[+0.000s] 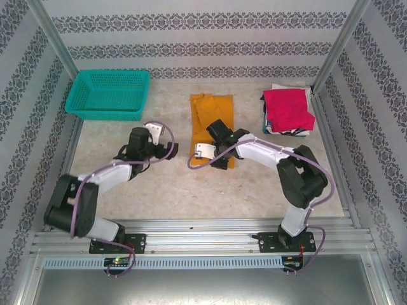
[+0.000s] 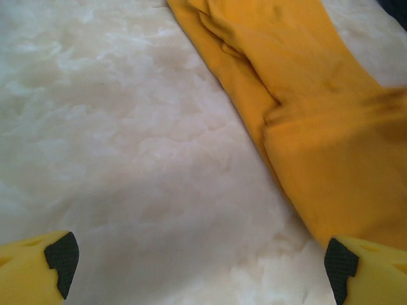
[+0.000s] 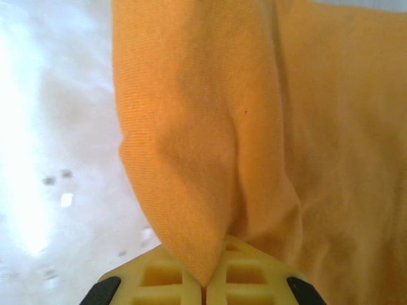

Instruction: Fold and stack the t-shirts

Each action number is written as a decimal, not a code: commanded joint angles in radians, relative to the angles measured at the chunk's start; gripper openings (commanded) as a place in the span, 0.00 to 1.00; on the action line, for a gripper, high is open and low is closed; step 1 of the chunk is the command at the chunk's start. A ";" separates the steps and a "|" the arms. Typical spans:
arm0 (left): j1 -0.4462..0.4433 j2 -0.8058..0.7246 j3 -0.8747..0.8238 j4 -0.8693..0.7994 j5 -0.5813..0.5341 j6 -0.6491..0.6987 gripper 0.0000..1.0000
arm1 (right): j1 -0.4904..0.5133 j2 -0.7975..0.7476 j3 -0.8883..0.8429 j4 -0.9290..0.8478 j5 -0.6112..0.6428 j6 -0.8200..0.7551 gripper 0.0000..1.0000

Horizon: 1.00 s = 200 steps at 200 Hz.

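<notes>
Right hand (image 3: 203,289) first: its yellow fingers (image 3: 159,276) are pressed tight together with a fold of the orange shirt (image 3: 254,127) nipped between them. The cloth rises from the nip in a sharp peak. Pale worktop (image 1: 178,184) shows just to the left of that fold in the wrist view.

From above, the grip sits at the near end of the shirt. The shirt lies as a long narrow strip in the middle of the worktop, running away from the arms, with its far end about as wide as its near end.

Over to the left hand (image 2: 200,260): jaws wide, dark pads (image 2: 60,257) far apart, nothing between them but bare worktop. It hangs just left of the orange shirt, whose folded edge runs close by the right-side pad.

Further out, at the far right, a red shirt (image 1: 287,109) tops a small pile (image 1: 299,131) of white and dark cloth against the wall. A teal basket (image 1: 108,94) sits in the far left corner, well apart from it all.
</notes>
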<state>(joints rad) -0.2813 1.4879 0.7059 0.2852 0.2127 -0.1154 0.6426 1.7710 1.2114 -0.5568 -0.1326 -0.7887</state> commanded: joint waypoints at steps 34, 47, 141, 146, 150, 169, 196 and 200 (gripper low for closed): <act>-0.049 0.272 0.181 0.088 0.085 -0.357 1.00 | 0.048 -0.206 -0.129 -0.127 -0.109 0.116 0.00; -0.056 0.321 0.221 0.102 0.100 -0.391 1.00 | 0.052 -0.246 -0.132 -0.170 -0.133 0.116 0.00; -0.071 0.555 0.421 0.075 0.185 -0.600 0.44 | 0.058 -0.330 -0.063 -0.282 -0.159 0.110 0.00; -0.071 0.563 0.426 0.073 0.188 -0.608 0.42 | 0.059 -0.326 -0.060 -0.282 -0.159 0.108 0.00; -0.071 0.568 0.428 0.070 0.193 -0.614 0.41 | 0.058 -0.324 -0.057 -0.281 -0.158 0.107 0.00; -0.071 0.586 0.442 0.050 0.188 -0.627 0.37 | 0.059 -0.315 -0.047 -0.279 -0.152 0.096 0.00; -0.071 0.609 0.450 0.065 0.198 -0.645 0.28 | 0.057 -0.301 -0.031 -0.278 -0.146 0.082 0.00; -0.071 0.615 0.452 0.074 0.208 -0.650 0.26 | 0.056 -0.297 -0.029 -0.277 -0.147 0.079 0.00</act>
<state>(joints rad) -0.3462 2.0659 1.1393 0.3466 0.3882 -0.7200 0.6918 1.4532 1.1431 -0.8204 -0.2707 -0.6838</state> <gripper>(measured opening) 0.302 0.052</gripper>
